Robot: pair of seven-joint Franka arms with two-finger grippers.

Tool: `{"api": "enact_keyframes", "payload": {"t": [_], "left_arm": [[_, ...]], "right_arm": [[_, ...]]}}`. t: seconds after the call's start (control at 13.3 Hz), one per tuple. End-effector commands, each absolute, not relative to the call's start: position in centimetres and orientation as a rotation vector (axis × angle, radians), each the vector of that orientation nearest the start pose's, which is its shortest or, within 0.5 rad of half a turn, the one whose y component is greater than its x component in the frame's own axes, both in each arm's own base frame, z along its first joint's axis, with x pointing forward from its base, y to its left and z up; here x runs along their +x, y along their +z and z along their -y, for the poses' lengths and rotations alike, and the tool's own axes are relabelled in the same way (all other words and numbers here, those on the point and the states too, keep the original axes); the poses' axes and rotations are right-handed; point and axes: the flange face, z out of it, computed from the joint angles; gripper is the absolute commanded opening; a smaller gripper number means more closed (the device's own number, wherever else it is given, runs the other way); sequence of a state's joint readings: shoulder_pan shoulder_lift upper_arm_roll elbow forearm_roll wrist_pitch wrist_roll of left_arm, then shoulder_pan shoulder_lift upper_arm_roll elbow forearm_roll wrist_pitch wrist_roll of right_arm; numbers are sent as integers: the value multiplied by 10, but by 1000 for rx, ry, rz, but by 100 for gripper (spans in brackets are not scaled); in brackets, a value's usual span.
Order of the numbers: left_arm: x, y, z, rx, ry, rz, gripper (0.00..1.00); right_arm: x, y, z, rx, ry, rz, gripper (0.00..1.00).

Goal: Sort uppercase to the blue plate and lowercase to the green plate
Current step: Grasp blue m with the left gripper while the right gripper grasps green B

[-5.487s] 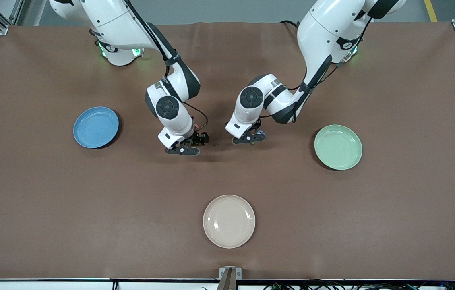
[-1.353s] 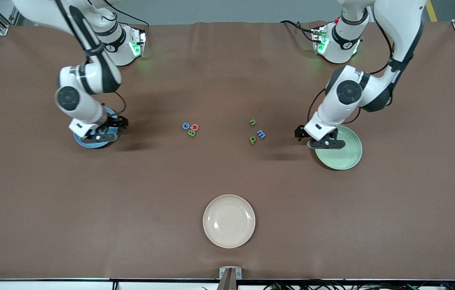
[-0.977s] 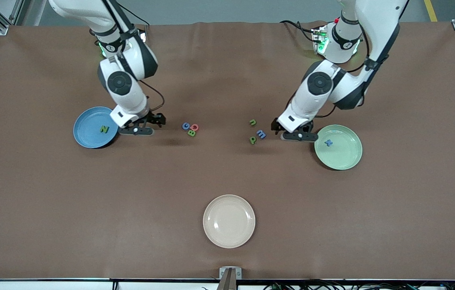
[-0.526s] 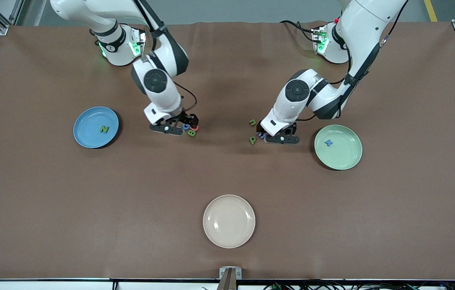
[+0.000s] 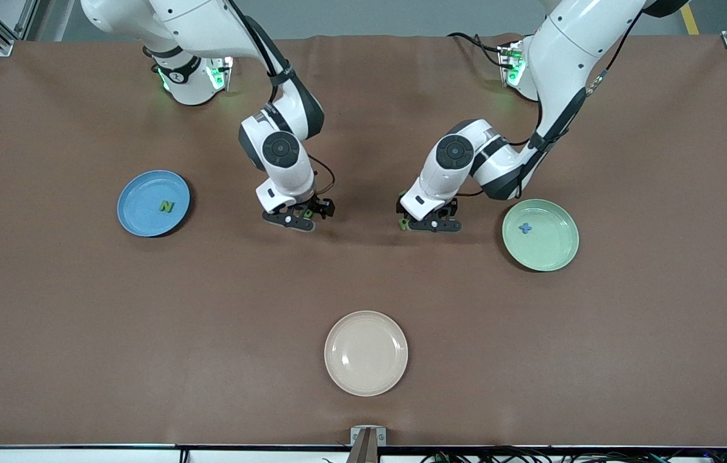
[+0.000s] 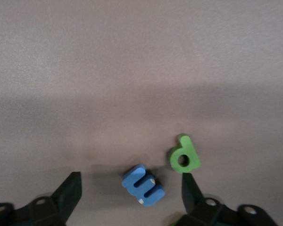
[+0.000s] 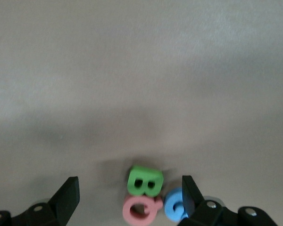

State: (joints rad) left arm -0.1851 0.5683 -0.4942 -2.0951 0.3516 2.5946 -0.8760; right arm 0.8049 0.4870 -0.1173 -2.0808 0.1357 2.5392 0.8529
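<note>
My left gripper [image 6: 131, 194] is open, low over the table's middle, with the blue m [image 6: 143, 184] lying flat between its fingers and the green p [image 6: 184, 154] beside one fingertip [image 6: 192, 188]. My right gripper [image 7: 130, 197] is open over a tight cluster of uppercase letters: green B [image 7: 145, 180], pink Q [image 7: 140, 210] and blue G [image 7: 174, 205]. B and Q lie between its fingers; G lies against one finger. In the front view both grippers [image 5: 431, 225] [image 5: 296, 218] hide most of these letters. The blue plate [image 5: 138, 193] holds a green N [image 5: 166, 206]. The green plate [image 5: 550, 247] holds a blue x [image 5: 525, 227].
A cream plate [image 5: 366, 353] with nothing in it sits near the front camera's edge of the table. Brown cloth covers the whole table. The blue plate is toward the right arm's end and the green plate toward the left arm's end.
Both arms have swung in from their plates to the letter clusters at the table's middle and come down over them. The N and the x stay in the plates.
</note>
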Motion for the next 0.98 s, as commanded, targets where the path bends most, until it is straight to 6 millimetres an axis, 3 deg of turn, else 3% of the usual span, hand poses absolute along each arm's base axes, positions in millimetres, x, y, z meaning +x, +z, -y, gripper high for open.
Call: {"api": "enact_keyframes", "payload": {"t": [0.0, 0.53, 0.75, 0.9], "left_arm": [[451, 175, 377, -3213, 32, -38, 85], [447, 172, 388, -3218, 40, 10, 61], [445, 169, 389, -3214, 50, 4, 59], [444, 169, 388, -3213, 52, 2, 59]], "right_arm": [[459, 173, -370, -3111, 19, -408, 87], [447, 166, -372, -3132, 61, -415, 83], [436, 164, -369, -3153, 97, -407, 83], [431, 178, -367, -3158, 124, -406, 83]]}}
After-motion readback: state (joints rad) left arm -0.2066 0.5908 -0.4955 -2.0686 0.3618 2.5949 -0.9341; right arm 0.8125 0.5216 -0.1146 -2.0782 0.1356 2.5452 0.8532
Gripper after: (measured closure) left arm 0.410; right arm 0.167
